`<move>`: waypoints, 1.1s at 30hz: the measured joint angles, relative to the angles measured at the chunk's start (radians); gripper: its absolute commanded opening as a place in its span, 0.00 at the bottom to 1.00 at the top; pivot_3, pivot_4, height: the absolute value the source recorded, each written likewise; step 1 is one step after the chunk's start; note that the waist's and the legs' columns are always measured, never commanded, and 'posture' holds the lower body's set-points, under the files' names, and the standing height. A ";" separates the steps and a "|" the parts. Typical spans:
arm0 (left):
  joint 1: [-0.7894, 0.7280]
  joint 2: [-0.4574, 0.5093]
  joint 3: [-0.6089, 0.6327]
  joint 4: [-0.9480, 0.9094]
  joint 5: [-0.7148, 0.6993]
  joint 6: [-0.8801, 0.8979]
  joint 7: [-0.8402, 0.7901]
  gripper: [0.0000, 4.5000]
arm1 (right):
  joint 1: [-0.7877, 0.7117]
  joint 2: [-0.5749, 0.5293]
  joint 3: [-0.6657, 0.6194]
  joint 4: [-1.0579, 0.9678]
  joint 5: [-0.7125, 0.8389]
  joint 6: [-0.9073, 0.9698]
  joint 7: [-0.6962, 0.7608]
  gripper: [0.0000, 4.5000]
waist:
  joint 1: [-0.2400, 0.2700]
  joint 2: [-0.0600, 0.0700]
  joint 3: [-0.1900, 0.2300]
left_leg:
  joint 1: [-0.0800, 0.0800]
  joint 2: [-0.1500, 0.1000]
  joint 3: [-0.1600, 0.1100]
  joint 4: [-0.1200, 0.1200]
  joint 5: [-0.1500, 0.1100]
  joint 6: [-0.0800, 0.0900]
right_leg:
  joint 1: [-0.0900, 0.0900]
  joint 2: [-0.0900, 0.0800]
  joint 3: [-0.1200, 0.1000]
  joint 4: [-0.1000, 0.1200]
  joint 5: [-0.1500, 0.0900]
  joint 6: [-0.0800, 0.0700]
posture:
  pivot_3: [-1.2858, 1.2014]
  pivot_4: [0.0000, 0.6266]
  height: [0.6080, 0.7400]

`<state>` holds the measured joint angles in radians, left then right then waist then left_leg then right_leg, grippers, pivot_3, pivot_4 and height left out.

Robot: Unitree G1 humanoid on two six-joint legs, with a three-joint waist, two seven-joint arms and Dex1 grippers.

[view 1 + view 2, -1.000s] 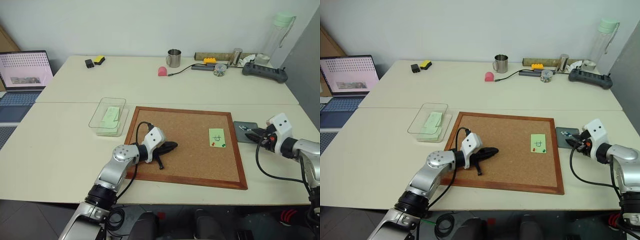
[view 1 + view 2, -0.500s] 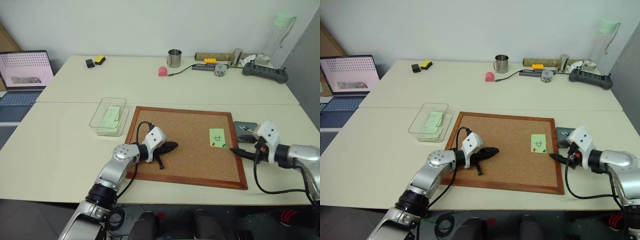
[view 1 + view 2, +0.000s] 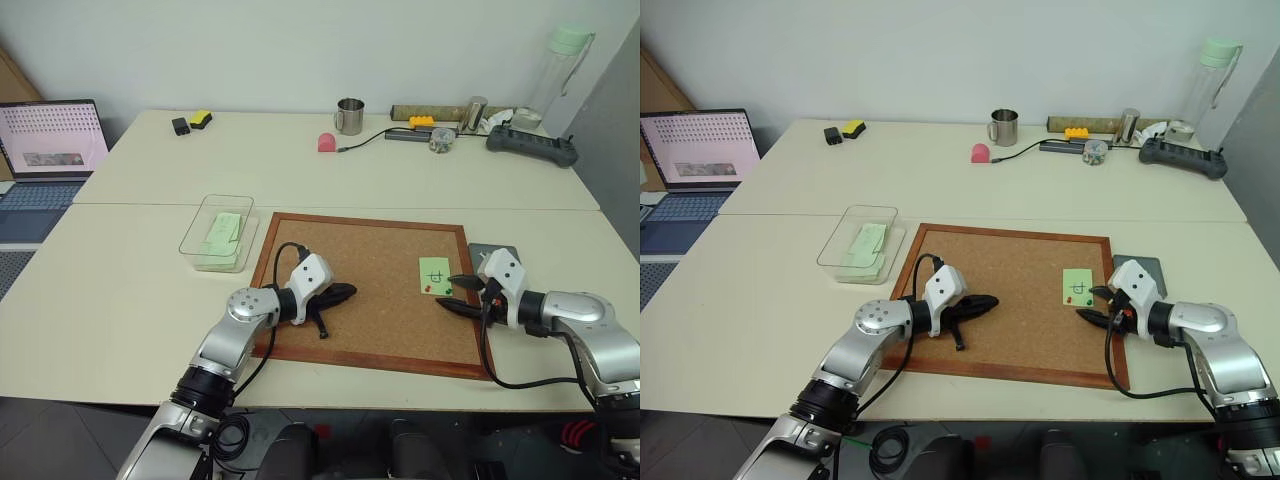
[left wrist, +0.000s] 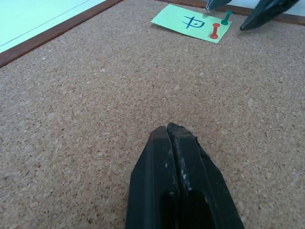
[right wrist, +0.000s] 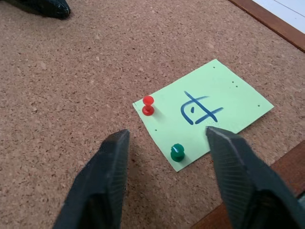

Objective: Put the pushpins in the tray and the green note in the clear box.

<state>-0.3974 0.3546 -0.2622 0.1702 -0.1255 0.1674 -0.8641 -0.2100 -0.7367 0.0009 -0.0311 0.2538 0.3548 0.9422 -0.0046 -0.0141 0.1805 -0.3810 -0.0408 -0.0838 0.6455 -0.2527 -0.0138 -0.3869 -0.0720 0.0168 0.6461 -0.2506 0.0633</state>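
The green note with a dark handwritten mark lies on the right part of the cork board. A red pushpin and a green pushpin stick in the note's near edge. My right gripper is open just above the board, and its fingertips straddle the green pushpin without touching it. The dark grey tray lies right of the board, partly behind my right hand. The clear box sits left of the board with pale green slips inside. My left gripper rests shut on the board's left part.
A laptop stands open at the far left. Along the back of the table are a metal mug, a pink object, a dark power strip and a tall bottle.
My right gripper has moved left from over the tray to the pins at the note's near edge. My left arm has kept still.
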 measured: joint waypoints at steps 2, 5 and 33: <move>0.000 0.000 0.000 -0.001 0.000 0.000 0.000 0.00 | 0.000 0.000 0.000 0.011 -0.001 -0.009 0.001 0.31 | 0.000 0.000 0.000 | 0.000 0.000 0.000 0.000 0.000 0.000 | 0.000 0.000 0.000 0.000 0.000 0.000 | 0.52 0.24 1.00; 0.001 0.000 0.000 -0.001 0.000 0.000 0.001 0.00 | 0.000 0.000 0.000 0.023 -0.001 -0.019 0.001 0.19 | 0.000 0.000 0.000 | 0.000 0.000 0.000 0.000 0.000 0.000 | 0.000 0.000 0.000 0.000 0.000 0.000 | 0.52 0.24 1.00; 0.002 0.000 -0.005 -0.004 0.010 -0.001 0.010 0.00 | -0.028 0.052 -0.201 -0.031 0.275 0.231 -0.079 0.00 | 0.001 0.000 0.000 | 0.000 0.000 0.000 0.000 0.000 0.000 | 0.000 0.000 0.000 0.000 0.000 0.000 | 0.52 0.24 1.00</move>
<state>-0.3957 0.3544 -0.2675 0.1663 -0.1155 0.1665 -0.8544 -0.2376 -0.6850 -0.2000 -0.0620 0.5289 0.5860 0.8631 -0.0034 -0.0138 0.1804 -0.3809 -0.0408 -0.0839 0.6454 -0.2527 -0.0138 -0.3865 -0.0721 0.0170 0.6459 -0.2506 0.0632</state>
